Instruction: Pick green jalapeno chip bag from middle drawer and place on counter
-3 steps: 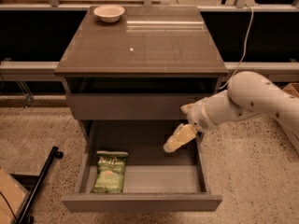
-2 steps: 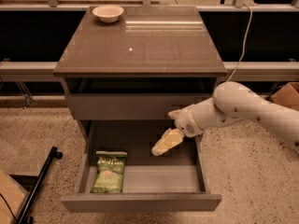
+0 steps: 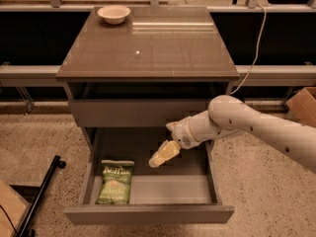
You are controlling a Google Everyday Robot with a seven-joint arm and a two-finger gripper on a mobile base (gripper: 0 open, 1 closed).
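Pale gripper (image 3: 164,153) over mid-floor of wide grey metal middle drawer (image 3: 148,214); its spread we cannot tell. Crinkly green jalapeno chip bag (image 3: 115,182) flat, front-left. We'd shift left, descend on top band.

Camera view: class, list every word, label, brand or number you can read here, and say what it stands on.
Green jalapeno chip bag, at the middle drawer's left: pale lettering on its top band, too blurred to read.
Counter, white bowl: no text.
Hand, over the open drawer, right of the bag: no markings visible.
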